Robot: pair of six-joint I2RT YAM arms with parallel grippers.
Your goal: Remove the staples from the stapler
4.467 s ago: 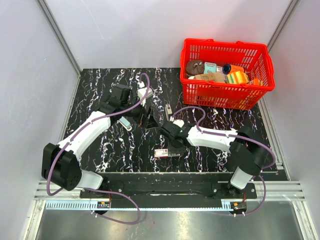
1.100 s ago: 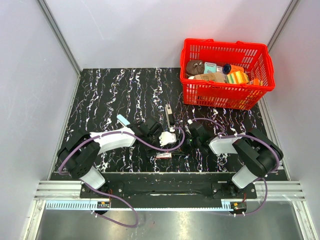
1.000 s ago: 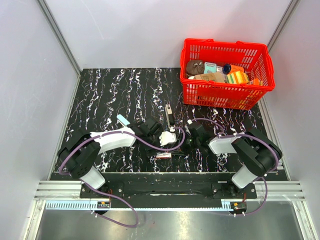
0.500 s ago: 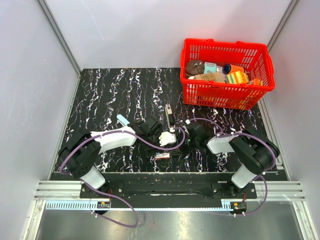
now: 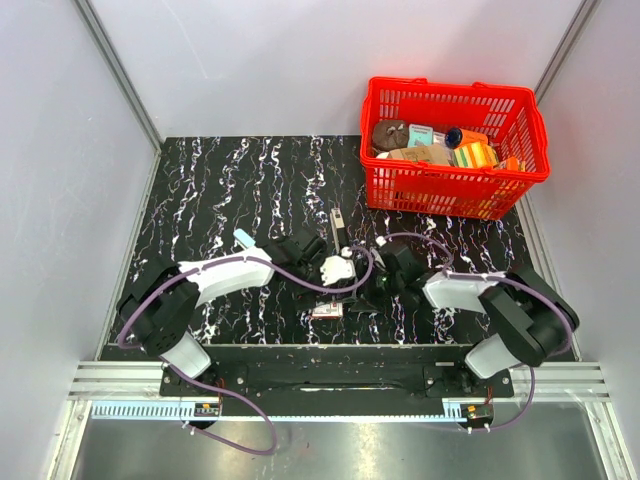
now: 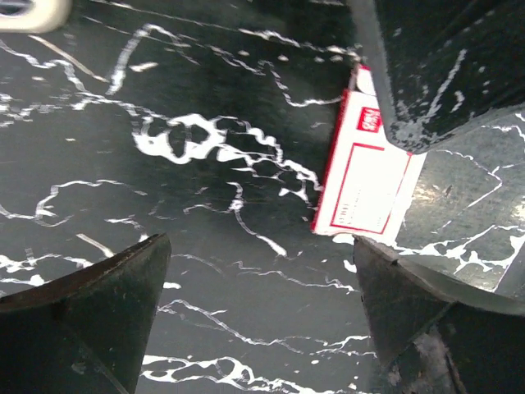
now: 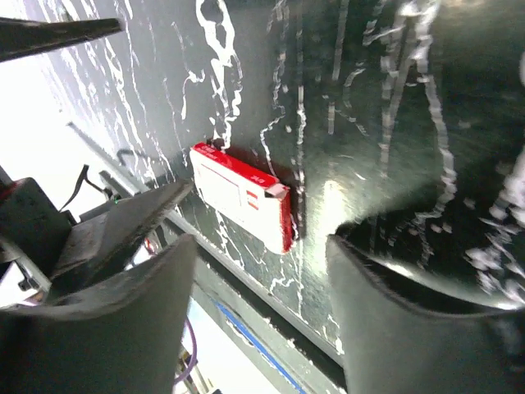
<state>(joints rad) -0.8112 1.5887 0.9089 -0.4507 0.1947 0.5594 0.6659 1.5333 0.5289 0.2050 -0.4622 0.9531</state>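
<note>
The stapler [image 5: 337, 222], a slim black and silvery bar, lies on the black marbled table [image 5: 220, 190] just behind both grippers; the left wrist view shows its end at the top left. My left gripper [image 5: 345, 283] is open and empty, low over the table [image 6: 261, 246]. My right gripper [image 5: 368, 295] is open and empty too [image 7: 261, 246]. A small flat red-and-white box [image 5: 326, 310] lies near the front edge, between and just ahead of both grippers. It shows in the left wrist view [image 6: 365, 176] and the right wrist view [image 7: 242, 197]. Neither gripper touches the stapler or the box.
A red basket [image 5: 530, 130] full of assorted items stands at the back right. A small pale blue object [image 5: 245, 240] lies left of the left wrist. The table's front rail [image 7: 271, 295] runs close in front of the box. Part of the right arm [image 6: 435, 66] overlaps the box.
Since 4.5 s ago the left arm has drawn in to the front middle, beside the box, and the right arm has shifted right. Over the last second the left wrist edged slightly right. Stapler and box have not moved.
</note>
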